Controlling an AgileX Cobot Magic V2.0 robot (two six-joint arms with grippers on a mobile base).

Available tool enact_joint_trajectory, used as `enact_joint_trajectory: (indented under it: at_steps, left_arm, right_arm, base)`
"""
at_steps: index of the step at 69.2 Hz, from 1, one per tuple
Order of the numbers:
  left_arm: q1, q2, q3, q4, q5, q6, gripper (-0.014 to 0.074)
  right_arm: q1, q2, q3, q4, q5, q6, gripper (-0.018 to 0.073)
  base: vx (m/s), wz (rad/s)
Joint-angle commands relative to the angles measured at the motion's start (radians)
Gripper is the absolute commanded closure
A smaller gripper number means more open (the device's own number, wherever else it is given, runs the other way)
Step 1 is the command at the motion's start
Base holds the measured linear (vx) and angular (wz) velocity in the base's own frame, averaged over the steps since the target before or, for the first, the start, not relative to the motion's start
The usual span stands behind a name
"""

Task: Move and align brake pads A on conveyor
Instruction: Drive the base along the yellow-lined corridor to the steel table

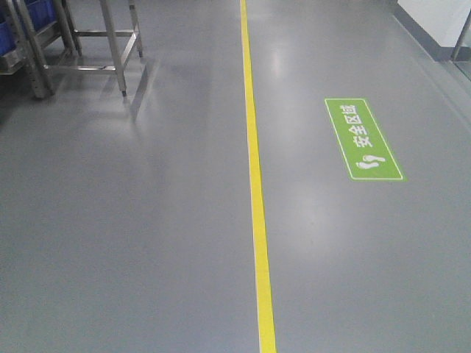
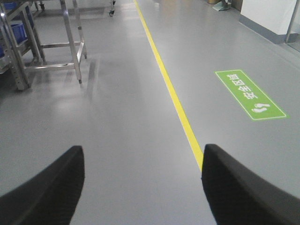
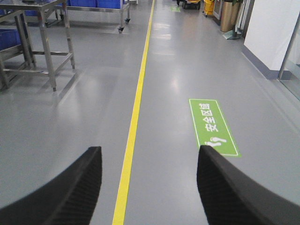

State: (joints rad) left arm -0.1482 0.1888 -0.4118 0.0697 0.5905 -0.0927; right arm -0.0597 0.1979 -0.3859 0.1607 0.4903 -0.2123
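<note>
Floor of grey colour fills every view, a yellow line down its middle, a steel rack at upper left. Left gripper and right gripper hold their fingers wide apart, empty. Brake pads and conveyor appear in no view.

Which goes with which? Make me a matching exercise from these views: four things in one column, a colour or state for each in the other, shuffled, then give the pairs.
Column one:
1. floor line
2. floor sign
3. bins
4. left hand

Column two:
a. green
b. open, holding nothing
c. yellow
d. blue

Pairs: 1-c, 2-a, 3-d, 4-b.
</note>
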Motion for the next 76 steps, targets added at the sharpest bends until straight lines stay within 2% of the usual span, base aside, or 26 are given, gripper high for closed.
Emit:
enact_joint_trajectory:
  at_steps: [1,76]
  left_arm:
    - [-0.006,0.013,-0.022,-0.001,-0.072,-0.004,0.0083]
    - [-0.006,0.014,-0.022,-0.001,-0.072,-0.004,0.0083]
  right_arm:
    - [-0.005,0.009,-0.025,0.004,-0.077,-0.009,0.0125]
    - [-0.005,0.009,-0.025,0.004,-0.077,-0.009,0.0125]
  base:
    - [0.69,-0.08]
    - [0.77,-0.01]
